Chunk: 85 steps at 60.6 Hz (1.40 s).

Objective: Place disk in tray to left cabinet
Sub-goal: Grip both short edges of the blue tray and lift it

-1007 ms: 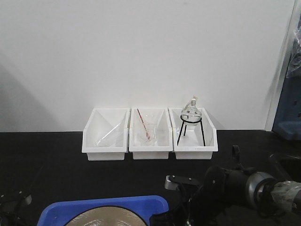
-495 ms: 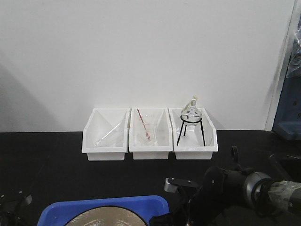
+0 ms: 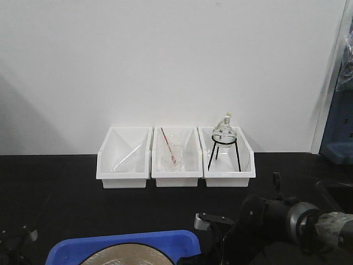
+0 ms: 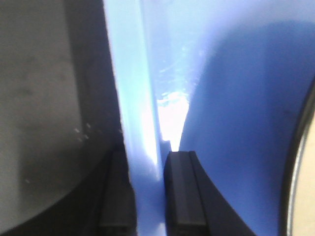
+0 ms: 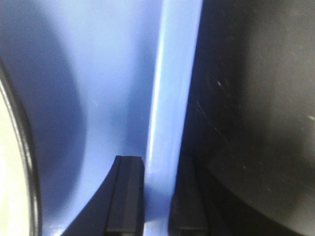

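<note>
The left gripper (image 4: 145,157) is almost closed and pinches the thin lip of the blue tray (image 3: 138,243), with one black finger (image 4: 182,191) inside the tray and the other outside. The right gripper (image 5: 158,162) does the same on the other side of the tray: its two fingers squeeze the lip, one in and one out. The disk (image 3: 124,258) lies flat in the tray, and its dark rim shows at the edge of both wrist views. It fills most of the tray. In the front view the tray sits at the very bottom, low and close, over the black table (image 3: 71,187). The right arm (image 3: 276,221) reaches to the tray's right end. Farther back, three white bins stand in a row, side by side and touching. The left bin (image 3: 124,157) has some clear glass in it that is hard to make out. The middle bin (image 3: 175,157) holds a glass with a red stick (image 3: 168,144). The right bin (image 3: 226,165) holds a round flask (image 3: 223,131) on a black stand (image 3: 237,157). Behind the bins is a plain white wall (image 3: 165,55).
</note>
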### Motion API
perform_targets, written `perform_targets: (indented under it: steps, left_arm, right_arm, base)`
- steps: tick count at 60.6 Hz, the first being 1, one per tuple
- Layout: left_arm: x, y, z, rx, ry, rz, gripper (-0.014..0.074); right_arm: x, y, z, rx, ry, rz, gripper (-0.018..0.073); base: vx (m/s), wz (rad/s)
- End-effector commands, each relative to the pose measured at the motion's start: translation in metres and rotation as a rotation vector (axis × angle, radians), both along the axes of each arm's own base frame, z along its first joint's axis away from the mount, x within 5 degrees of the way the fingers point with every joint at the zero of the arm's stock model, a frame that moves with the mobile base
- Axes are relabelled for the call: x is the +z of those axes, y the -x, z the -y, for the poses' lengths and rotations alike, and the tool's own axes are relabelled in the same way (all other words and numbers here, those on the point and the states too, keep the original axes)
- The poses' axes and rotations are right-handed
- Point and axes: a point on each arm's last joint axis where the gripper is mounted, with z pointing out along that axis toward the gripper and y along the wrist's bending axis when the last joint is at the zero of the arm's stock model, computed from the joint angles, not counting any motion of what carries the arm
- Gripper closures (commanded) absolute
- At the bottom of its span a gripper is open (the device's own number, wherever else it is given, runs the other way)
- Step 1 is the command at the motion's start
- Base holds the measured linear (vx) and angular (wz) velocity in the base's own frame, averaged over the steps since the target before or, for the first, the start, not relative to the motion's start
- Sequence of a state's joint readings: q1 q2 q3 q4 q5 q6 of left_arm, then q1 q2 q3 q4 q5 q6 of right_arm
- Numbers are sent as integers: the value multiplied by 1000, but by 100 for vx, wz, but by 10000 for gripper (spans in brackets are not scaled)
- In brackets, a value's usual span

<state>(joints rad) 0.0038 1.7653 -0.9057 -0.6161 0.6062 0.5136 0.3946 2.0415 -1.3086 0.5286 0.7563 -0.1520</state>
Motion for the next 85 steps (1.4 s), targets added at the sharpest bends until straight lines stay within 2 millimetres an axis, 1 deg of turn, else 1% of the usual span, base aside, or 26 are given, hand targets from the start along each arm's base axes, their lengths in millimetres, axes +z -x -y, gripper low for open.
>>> perform_targets:
  steps: [1, 6, 13, 18, 20, 35, 41, 48, 53, 62, 71, 76, 85]
  left_arm:
    - [26, -4, 11, -11, 95, 12, 560]
    - [36, -9, 14, -16, 126, 15, 605]
    - [53, -18, 17, 3, 183, 16, 601]
    - [64, -23, 19, 33, 213, 2, 598]
    - [67, -25, 20, 43, 224, -5, 598]
    - [92, -29, 25, 58, 292, -70, 597]
    - [103, -31, 26, 61, 317, -100, 597]
    - [117, -33, 28, 65, 341, -113, 597]
    - [127, -35, 30, 68, 368, -114, 597]
    - [147, -39, 34, 57, 424, -106, 597]
    - [175, -42, 35, 45, 447, -75, 597]
    - [187, -45, 35, 59, 455, -47, 597]
    - [201, -48, 35, 88, 471, -23, 597]
  right_arm:
    - [31, 1, -6, -26, -83, 40, 570]
    - [37, 1, -6, -42, -105, 45, 568]
    - [47, 3, -5, -57, -123, 47, 566]
    - [60, 5, -1, -85, -140, 56, 564]
    - [62, 5, 0, -94, -144, 52, 564]
    - [99, 7, 27, -177, -216, 62, 564]
    - [109, 9, 36, -192, -257, 35, 564]
    - [125, 7, 46, -201, -282, 49, 564]
    - [143, 3, 51, -186, -301, 57, 564]
    - [169, -1, 48, -162, -331, 83, 564]
    - [191, -6, 47, -187, -363, 116, 564]
    - [200, -5, 46, -174, -370, 122, 564]
    - [216, -4, 45, -180, -387, 111, 564]
  base:
    - [0, 0]
    - [0, 0]
    - [0, 0]
    - [0, 0]
    - [0, 0]
    - [0, 0]
    - [0, 0]
    - [0, 0]
    - [0, 0]
    - [0, 0]
    - [0, 0]
    - [0, 0]
    - [0, 0]
